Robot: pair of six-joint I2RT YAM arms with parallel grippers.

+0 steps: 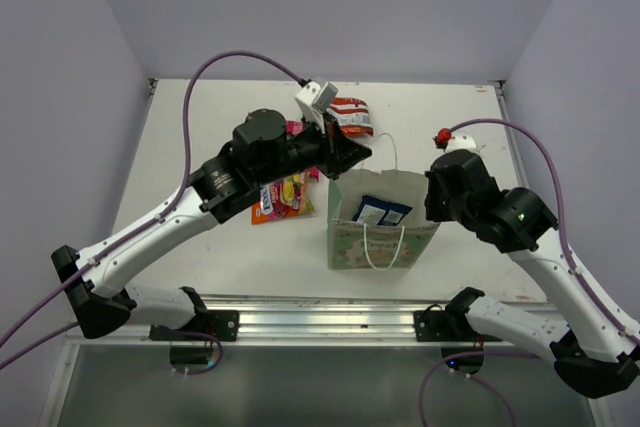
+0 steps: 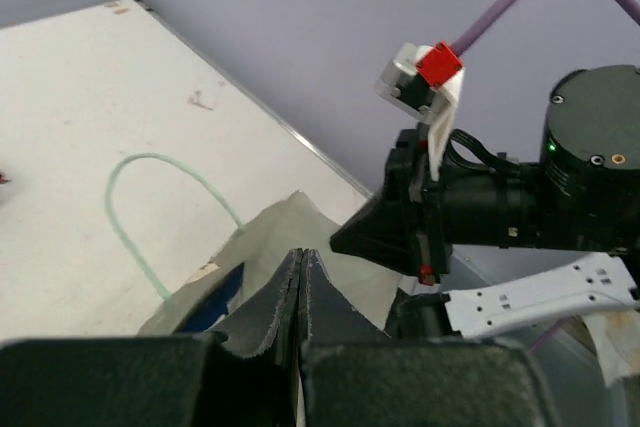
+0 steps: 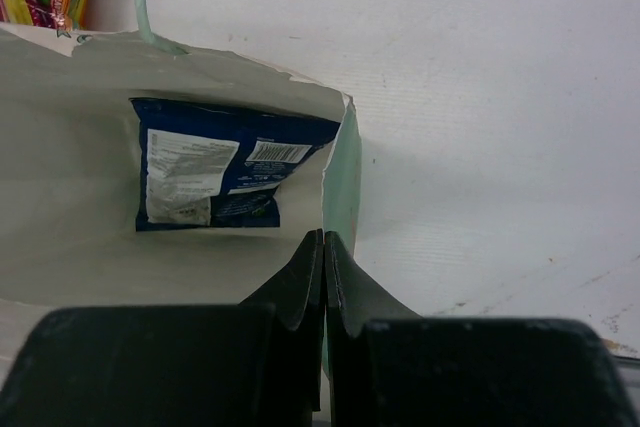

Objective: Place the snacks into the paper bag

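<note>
Paper bag [image 1: 345,245] is standing upright a bit right of the middle of the table [image 1: 200,117], closer to the near edge. Its mouth points straight up, and the long side of the opening runs parallel to that near edge.

The blue crisp packet [image 1: 381,212] is already inside, lying flat with its back label up. The other three are all out on the table. The orange-yellow candy packet [image 1: 283,197] is just left of the bag, the pink one [image 1: 296,128] is mostly hidden under the left arm, and the red-white-brown one [image 1: 351,117] is up by the far edge.

The right pincer [image 3: 322,247] is pinched together on the bag's right-hand rim. The left pincer [image 2: 302,259] is also closed, but well above the bag, clear of its mouth.

So I reckon they're between packets, with just the right one steadying the bag. Next, the left arm probably needs to back off and go for the candy packet, since it's nearest, while the right keeps the mouth open.
</note>
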